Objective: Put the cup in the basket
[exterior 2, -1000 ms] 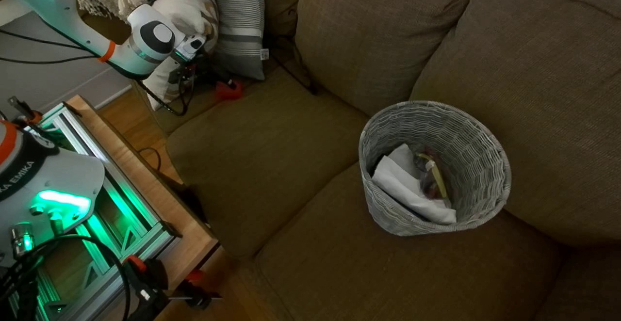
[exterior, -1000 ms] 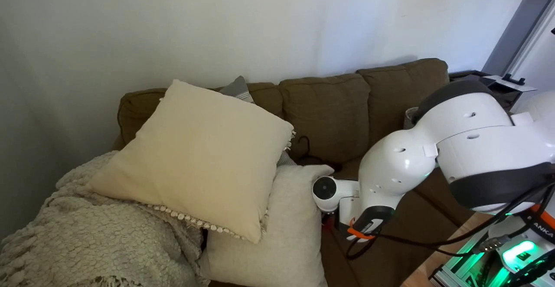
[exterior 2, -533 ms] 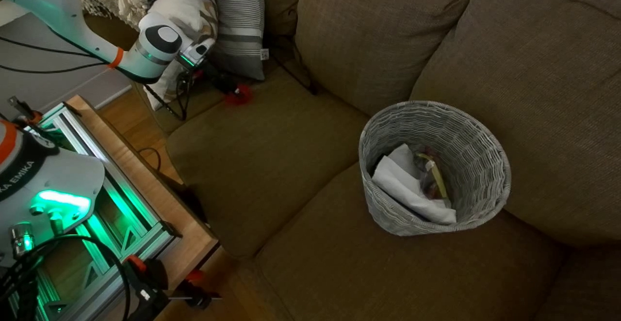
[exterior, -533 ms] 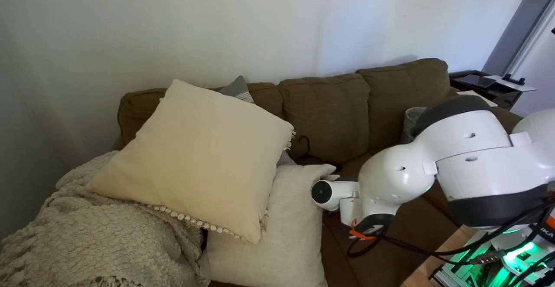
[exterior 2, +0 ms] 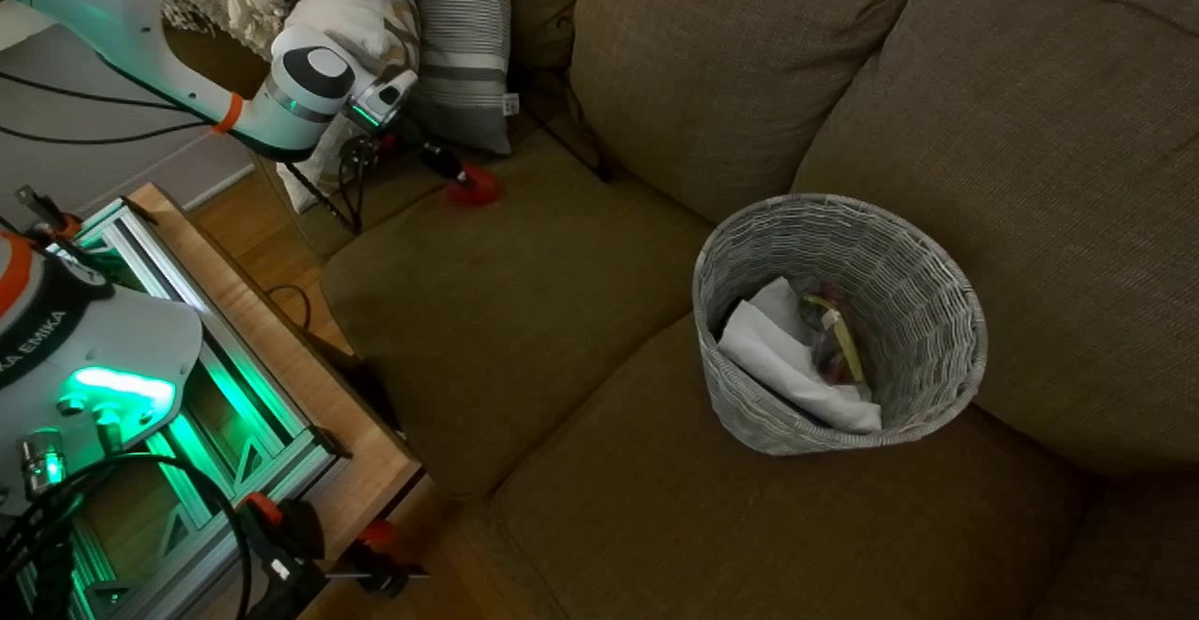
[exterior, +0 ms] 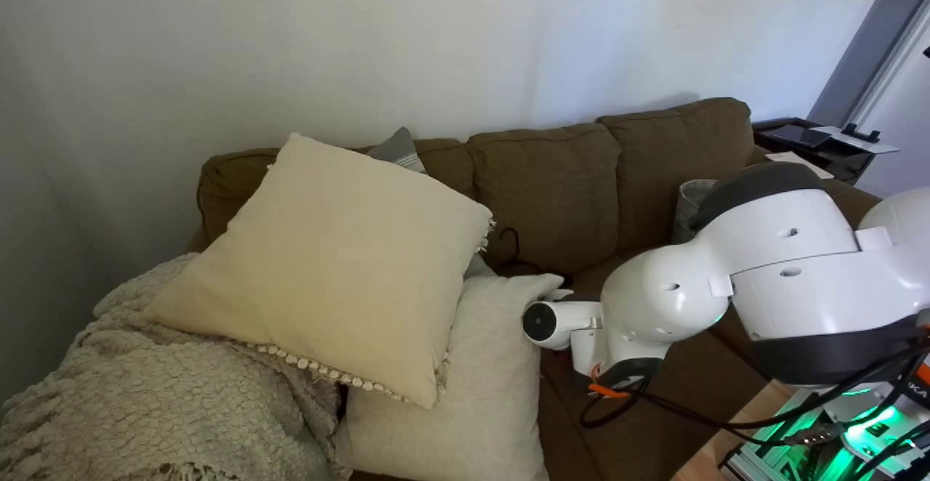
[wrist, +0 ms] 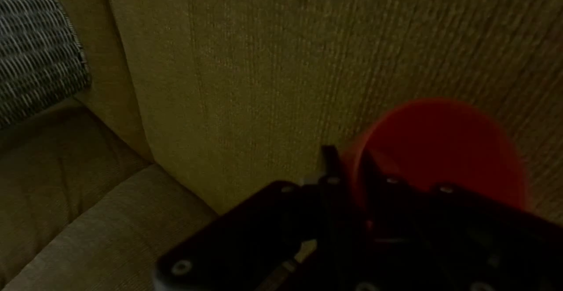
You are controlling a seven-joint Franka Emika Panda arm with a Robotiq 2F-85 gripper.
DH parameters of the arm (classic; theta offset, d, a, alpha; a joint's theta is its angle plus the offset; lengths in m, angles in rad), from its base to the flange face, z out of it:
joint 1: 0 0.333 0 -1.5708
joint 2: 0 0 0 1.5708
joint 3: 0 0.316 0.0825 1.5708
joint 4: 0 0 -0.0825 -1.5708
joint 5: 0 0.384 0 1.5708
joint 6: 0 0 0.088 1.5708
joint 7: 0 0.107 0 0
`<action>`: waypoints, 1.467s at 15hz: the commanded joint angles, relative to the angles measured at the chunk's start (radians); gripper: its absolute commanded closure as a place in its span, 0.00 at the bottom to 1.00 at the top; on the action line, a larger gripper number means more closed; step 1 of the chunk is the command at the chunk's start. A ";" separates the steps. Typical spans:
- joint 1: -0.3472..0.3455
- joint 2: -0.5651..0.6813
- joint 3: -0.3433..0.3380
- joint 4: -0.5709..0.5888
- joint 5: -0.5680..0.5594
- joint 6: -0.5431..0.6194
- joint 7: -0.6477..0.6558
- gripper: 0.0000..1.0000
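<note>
A red cup (exterior 2: pixel 480 186) rests on the brown sofa seat. In the wrist view the cup (wrist: pixel 448 150) fills the right side, its round mouth facing the camera. My gripper (wrist: pixel 349 154) has one finger inside the cup and one outside, drawn close together with the cup's wall between them. In an exterior view the dark fingers (exterior 2: pixel 445 164) reach the cup; elsewhere my arm mostly hides it. The light-grey woven basket (exterior 2: pixel 749 405) stands farther along the sofa, holding a white cloth and a yellow-banded item. Its side (wrist: pixel 35 49) appears at the wrist view's left edge.
A striped grey pillow (exterior 2: pixel 464 67) leans behind the gripper. Large cream pillows (exterior: pixel 334 263) and a fluffy blanket (exterior: pixel 160 386) are piled at one sofa end. A dark curved object (exterior 2: pixel 585 138) lies against the backrest. My base sits on a wooden table (exterior 2: pixel 375 442).
The fingers have closed onto the cup's wall. In an exterior view, gripper and cup have shifted right and slightly down, toward the basket's side; the basket has stayed put.
</note>
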 commanded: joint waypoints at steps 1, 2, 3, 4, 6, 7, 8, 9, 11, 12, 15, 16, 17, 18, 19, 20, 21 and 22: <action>0.067 -0.045 -0.045 -0.146 -0.008 -0.053 0.120 0.97; 0.059 -0.063 -0.044 -0.226 -0.005 -0.031 0.138 1.00; 0.042 -0.068 -0.036 -0.260 0.004 -0.033 0.159 0.98; 0.015 -0.090 -0.018 -0.313 0.021 -0.008 0.174 0.98; -0.037 -0.140 0.017 -0.445 0.057 0.098 0.187 0.98; -0.018 -0.153 0.016 -0.465 0.058 0.200 0.190 0.98; -0.011 -0.076 -0.007 -0.369 0.032 0.085 0.178 0.93; -0.014 -0.088 -0.001 -0.410 0.047 0.155 0.173 0.93; -0.014 -0.115 0.004 -0.440 0.053 0.185 0.174 0.98; 0.000 -0.107 -0.014 -0.427 0.057 0.131 0.195 0.98; -0.132 -0.102 -0.054 -0.445 0.074 0.101 0.198 0.98; -0.174 -0.099 -0.069 -0.453 0.077 0.107 0.195 0.98; -0.226 -0.099 -0.090 -0.459 0.079 0.119 0.185 0.98; -0.281 -0.102 -0.112 -0.460 0.078 0.118 0.176 0.98; -0.338 -0.109 -0.139 -0.460 0.076 0.112 0.165 0.98; -0.393 -0.125 -0.172 -0.462 0.073 0.103 0.152 0.98; -0.439 -0.142 -0.208 -0.457 0.071 0.083 0.141 0.98; -0.486 -0.157 -0.242 -0.433 0.070 0.052 0.133 0.98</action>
